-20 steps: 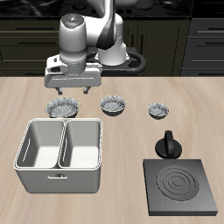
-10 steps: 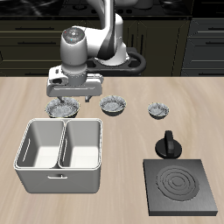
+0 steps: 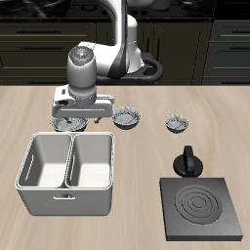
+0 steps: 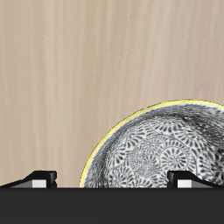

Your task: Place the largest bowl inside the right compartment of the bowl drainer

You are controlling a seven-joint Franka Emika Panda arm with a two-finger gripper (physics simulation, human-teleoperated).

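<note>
The largest bowl [image 3: 66, 124], speckled grey and white, sits on the table just behind the bowl drainer [image 3: 66, 200]. My gripper [image 3: 78, 118] is open and low over this bowl. In the wrist view the bowl [image 4: 162, 144] fills much of the frame. My gripper [image 4: 112, 178] has one fingertip [image 4: 184, 178] over the bowl's inside and the other outside its rim above the wood. The drainer's two wells are empty; the right compartment [image 3: 93, 161] is the well nearer the stove plate.
Two smaller speckled bowls [image 3: 126, 117] [image 3: 177, 121] stand in a row beside the largest one. A dark pot-like object [image 3: 187, 161] stands behind the dark square stove plate [image 3: 202, 207] near the table's front edge.
My gripper has come down from above the largest bowl to just at its rim, shifting slightly toward the front edge. The bowls and drainer have not moved.
</note>
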